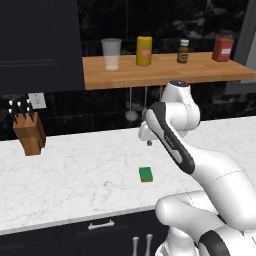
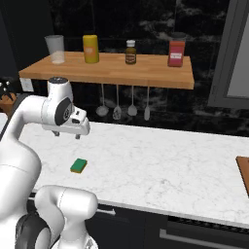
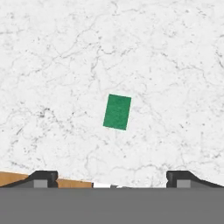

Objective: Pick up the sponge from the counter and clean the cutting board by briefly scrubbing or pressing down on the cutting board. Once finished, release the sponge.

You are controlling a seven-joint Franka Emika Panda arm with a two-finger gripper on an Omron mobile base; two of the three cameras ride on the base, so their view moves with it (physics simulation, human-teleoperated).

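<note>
Even, soft rendered light w/ faint shadows; bright white counter [image 1: 75, 170] vs dim black backsplash [image 2: 146, 29], slightly low-res, no glare.

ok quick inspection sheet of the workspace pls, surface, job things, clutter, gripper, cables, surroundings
surface: white marble counter, bare around the job's block.
job's things: sponge lies flat, green side up, alone; cutting board just shows at the far right counter edge.
clutter: knife block at the back left.
grippers: gripper open, high above the sponge, holding nothing.
cables: nothing seen.
surroundings: wall shelf with glass, yellow container, bottle, red box; utensils hang below.
</note>
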